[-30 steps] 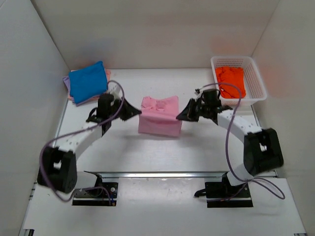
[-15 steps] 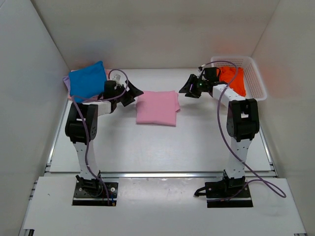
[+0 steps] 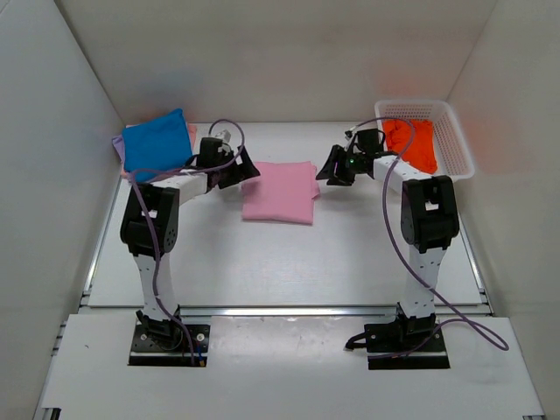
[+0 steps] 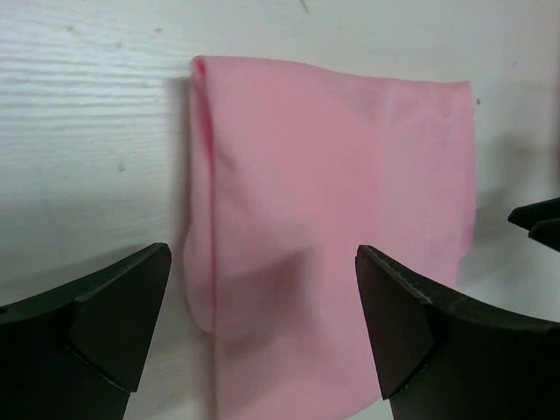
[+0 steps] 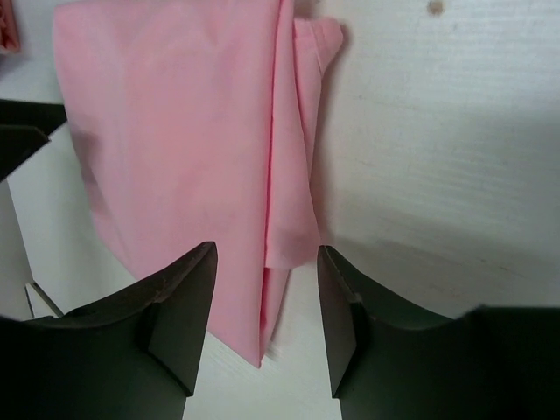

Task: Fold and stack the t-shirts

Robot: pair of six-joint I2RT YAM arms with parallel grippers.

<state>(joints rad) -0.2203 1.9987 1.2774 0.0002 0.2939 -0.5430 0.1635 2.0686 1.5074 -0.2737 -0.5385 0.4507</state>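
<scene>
A folded light pink t-shirt (image 3: 278, 191) lies flat at the middle of the table, also seen in the left wrist view (image 4: 332, 192) and the right wrist view (image 5: 175, 131). My left gripper (image 3: 246, 171) hovers open at its left edge, with fingers spread wide over the fabric (image 4: 262, 262). On the other side, my right gripper (image 3: 325, 170) stands open by the shirt's right edge (image 5: 267, 258), holding nothing. A folded bright blue t-shirt (image 3: 156, 145) tops a stack at the back left, with a lavender edge (image 3: 116, 144) showing beneath. An orange t-shirt (image 3: 411, 142) lies crumpled in the basket.
A white lattice basket (image 3: 458, 150) stands at the back right corner. White walls close in the table on the left, back and right. Both arms stand folded upright, with purple cables looping beside them.
Both grippers held the pink shirt raised a second ago. It now lies flat farther back on the table, both grippers have opened, and the arms have drawn back upright.
</scene>
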